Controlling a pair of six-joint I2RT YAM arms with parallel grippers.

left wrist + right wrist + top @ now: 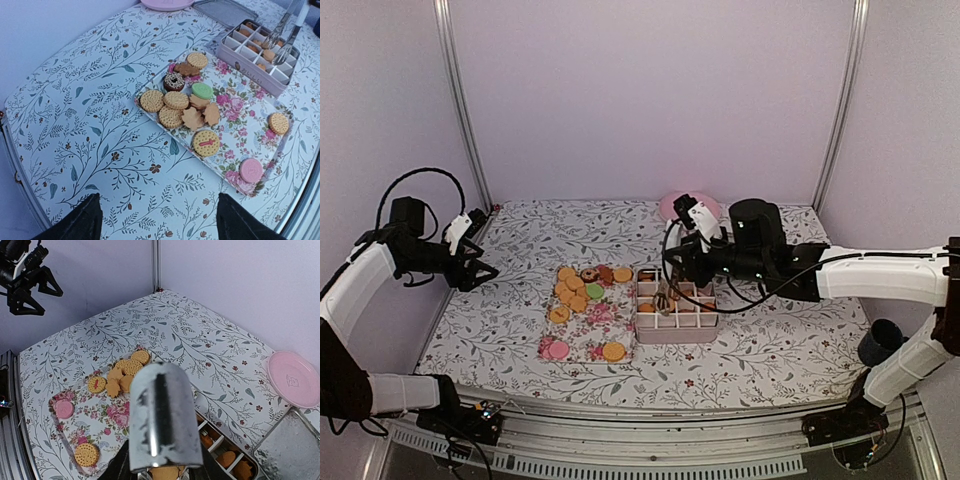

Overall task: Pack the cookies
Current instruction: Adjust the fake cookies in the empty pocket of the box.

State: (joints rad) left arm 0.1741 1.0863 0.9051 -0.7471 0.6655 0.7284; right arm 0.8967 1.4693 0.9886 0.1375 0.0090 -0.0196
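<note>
Several cookies [575, 290] [175, 100] [125, 370] lie on a floral tray [585, 335] [240, 107], mostly golden, with a green, a pink and a dark one. A divided box [675, 328] [250, 75] to the tray's right holds more golden cookies. My right gripper [688, 264] [162, 472] is shut on metal tongs [664, 298] [285, 30] [162, 415], whose tips hang over the box. Whether the tongs hold a cookie is hidden. My left gripper [480, 272] [157, 225] [25, 285] hovers open and empty over the table, left of the tray.
A pink plate [675, 205] [167, 4] [295, 380] sits at the back behind the box. A grey metal lid [225, 10] [290, 445] lies beside it. A dark cup [880, 342] stands near the right arm's base. Walls close in the table.
</note>
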